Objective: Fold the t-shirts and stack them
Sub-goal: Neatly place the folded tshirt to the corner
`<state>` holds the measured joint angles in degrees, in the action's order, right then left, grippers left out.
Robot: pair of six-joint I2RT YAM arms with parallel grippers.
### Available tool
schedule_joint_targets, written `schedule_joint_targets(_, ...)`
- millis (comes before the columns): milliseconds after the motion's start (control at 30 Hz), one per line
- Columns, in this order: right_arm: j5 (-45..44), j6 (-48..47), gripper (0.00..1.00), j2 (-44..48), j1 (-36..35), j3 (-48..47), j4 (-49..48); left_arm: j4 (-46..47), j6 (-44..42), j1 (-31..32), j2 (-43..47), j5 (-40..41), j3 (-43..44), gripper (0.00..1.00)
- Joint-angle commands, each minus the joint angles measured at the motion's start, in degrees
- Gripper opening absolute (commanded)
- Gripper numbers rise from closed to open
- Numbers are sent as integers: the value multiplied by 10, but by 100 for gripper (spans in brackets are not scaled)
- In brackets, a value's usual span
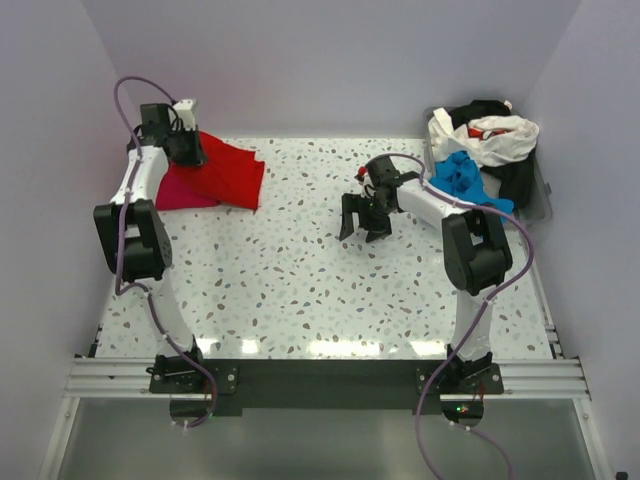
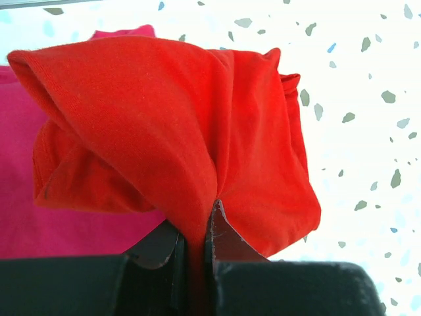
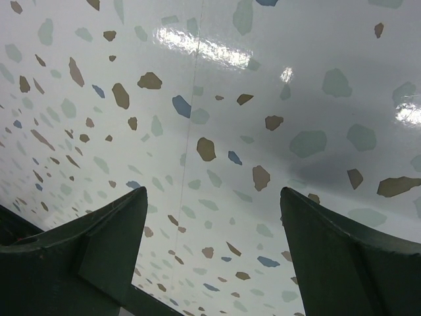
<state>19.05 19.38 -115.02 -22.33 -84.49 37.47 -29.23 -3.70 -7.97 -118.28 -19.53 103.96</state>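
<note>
Table (image 1: 330,300) with a speckled top carries everything here. At its far right corner lies a loose heap (image 1: 485,155) of unfolded shirts: a white shirt (image 1: 500,135), a black shirt (image 1: 517,182), and a blue shirt (image 1: 462,178) on the near side of it. At the far left lies the red shirt (image 1: 228,172), doubled over into a rough packet. It rests partly on the pink shirt (image 1: 178,192), which shows flat underneath on the left and near sides. The left gripper (image 2: 197,227) has its jaws nearly closed on a pinch of the red cloth, which rises from them like a small tent in the left wrist view. The right gripper (image 3: 214,210) hovers over bare table near the middle, to the left of the heap, with its jaws spread wide and nothing between them. I judge that the step in hand is setting the folded red shirt on the stack at the far left. The next move, I think, calls for the left jaws to release the cloth and lift away without pulling the fold open, because the layers look loose. After that, the right gripper seems well placed to reach for the blue shirt.
</note>
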Motion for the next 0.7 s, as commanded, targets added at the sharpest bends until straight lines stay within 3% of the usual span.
schedule_joint_targets(0, 11, -13, 85, 30, 0, 0, 7, 8, -8, -17, 30, -31, 32, 0)
schedule_joint_targets(367, 17, -15, 85, 29, 1, 17, 7, -19, -2, -60, 6, -68, 116, 0)
schedule_joint_targets(667, 20, -16, 85, 23, 1, 15, 6, -28, -9, -101, 9, -83, 106, 0)
